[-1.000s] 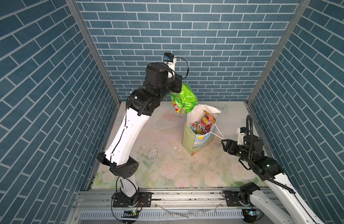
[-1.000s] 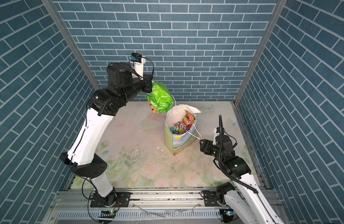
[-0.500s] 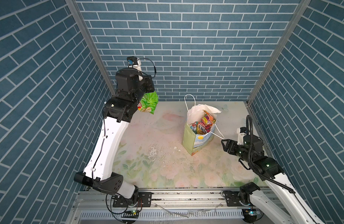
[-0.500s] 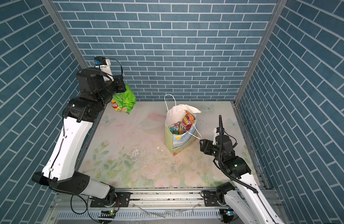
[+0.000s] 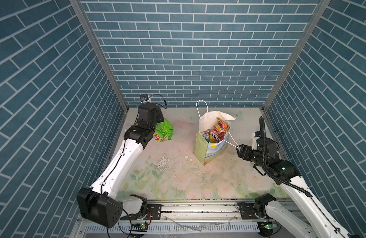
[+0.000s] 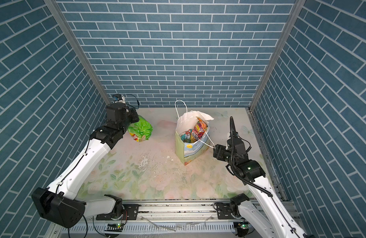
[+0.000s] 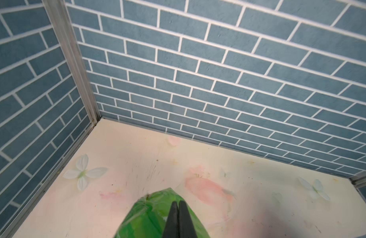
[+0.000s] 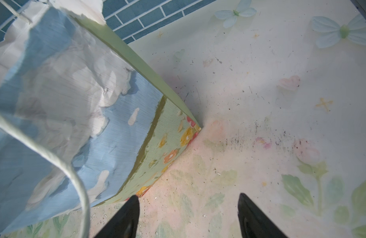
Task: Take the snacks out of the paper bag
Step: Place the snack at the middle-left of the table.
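The left gripper (image 7: 178,203) is clenched on the green chip bag (image 5: 164,131), its fingers pressed together with the foil hanging directly beneath them. The packet is outside the paper bag (image 5: 206,148) and low over the table (image 5: 178,177) — whether it rests on the surface cannot be told. Judged from this, one snack is extracted but not yet released, and most of the job is left: a stack of packets (image 5: 216,131), one marked "FOX'S", fills the paper bag up to its torn rim (image 5: 219,114). The right gripper (image 8: 188,195) stands with jaws spread and nothing between them, just beside the lower front corner of the paper bag. A white cord handle (image 8: 79,185) runs from the bag toward this gripper and passes outside one finger; whether it is hooked there cannot be told. Clearances: ahead of the left gripper the back wall (image 7: 219,82) and a metal corner post (image 7: 74,68) are near, so forward travel is limited. Toward the paper bag the table is open apart from scattered crumbs (image 5: 163,162). Behind the right gripper the side rail (image 5: 268,125) is near — withdrawal room is short, while the space above the bag mouth is unobstructed.
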Robot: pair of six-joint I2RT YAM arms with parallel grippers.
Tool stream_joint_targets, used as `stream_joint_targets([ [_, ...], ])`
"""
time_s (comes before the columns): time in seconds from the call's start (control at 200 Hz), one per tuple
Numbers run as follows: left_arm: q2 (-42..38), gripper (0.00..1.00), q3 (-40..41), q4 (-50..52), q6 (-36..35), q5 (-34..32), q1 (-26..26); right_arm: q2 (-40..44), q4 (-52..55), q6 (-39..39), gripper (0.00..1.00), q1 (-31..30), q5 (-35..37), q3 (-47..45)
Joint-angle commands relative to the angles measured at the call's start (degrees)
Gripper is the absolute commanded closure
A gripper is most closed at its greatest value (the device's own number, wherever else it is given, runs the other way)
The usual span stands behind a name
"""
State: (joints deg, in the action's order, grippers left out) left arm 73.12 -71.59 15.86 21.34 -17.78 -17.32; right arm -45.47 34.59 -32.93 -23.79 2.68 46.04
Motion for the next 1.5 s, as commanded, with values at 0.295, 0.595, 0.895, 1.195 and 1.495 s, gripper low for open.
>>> stream_joint_targets([
  [0.295, 4.2, 1.0, 11.7, -10.4, 6.1, 2.3, 7.3, -8.9, 5.1, 1.4, 0.27, -0.3, 1.6, 6.9],
  [0.595, 8.8, 1.0, 11.4, -11.2, 4.8, 4.0, 10.1, -9.6, 6.1, 0.3, 0.27, -0.3, 2.1, 9.3],
  [0.895, 8.1, 0.01, 13.5, -13.1, 3.5, 9.1, 10.6, -10.6, 6.6, -1.6, 0.27, -0.3, 1.7, 11.6],
  [1.195, -3.8, 0.0, 19.3, -13.4, 5.3, 13.9, 10.6, -11.7, 5.0, -3.4, 0.27, -0.3, 0.3, 11.2],
  [1.495, -16.8, 0.0, 25.0, -8.1, 4.0, 17.3, 10.5, -11.3, 7.1, -2.1, 0.27, -0.3, 1.9, 13.7],
])
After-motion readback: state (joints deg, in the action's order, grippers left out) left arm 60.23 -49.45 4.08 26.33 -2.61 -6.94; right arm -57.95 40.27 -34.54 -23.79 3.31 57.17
